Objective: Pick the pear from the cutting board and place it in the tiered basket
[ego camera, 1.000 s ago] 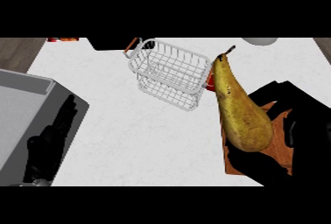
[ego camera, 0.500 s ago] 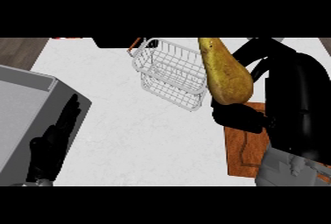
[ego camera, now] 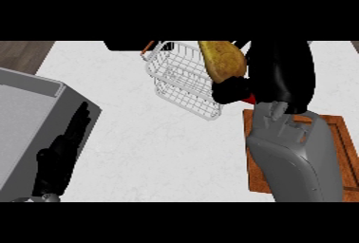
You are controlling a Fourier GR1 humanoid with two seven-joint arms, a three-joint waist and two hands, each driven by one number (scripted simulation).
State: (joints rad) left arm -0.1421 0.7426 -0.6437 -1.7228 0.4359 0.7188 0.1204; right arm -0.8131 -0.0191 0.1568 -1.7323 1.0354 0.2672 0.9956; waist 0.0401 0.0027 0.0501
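Holding the pear [ego camera: 223,60] clear of the cutting board [ego camera: 342,137], the right hand [ego camera: 280,71] has its fingers curled round the fruit's lower part. The pear shows against the upper right rim of the tiered basket [ego camera: 184,83]. Its top is cut off by the view's edge, and its height above the wire cannot be told.

Handling, as a judgement:
- The pear is probably light enough for one hand, stiff, and smooth-skinned, so it may slide in the hold.
- Its skin would likely bruise against thin wire. Lowering suits it better than releasing from height.
- The tapered shape favours a hold round the broad belly, not the narrow neck.

Edges and room:
- The basket's wire rims and its lower tier project toward the hand. The fingers need room to open inside the rim without catching it.
- The right forearm [ego camera: 294,161] crosses the board and hides much of it.
- Bare counter [ego camera: 154,156] lies between the basket and the grey unit [ego camera: 28,118] at the left.
- The left hand [ego camera: 63,152] rests at the lower left with straight fingers, holding nothing, well apart from the basket
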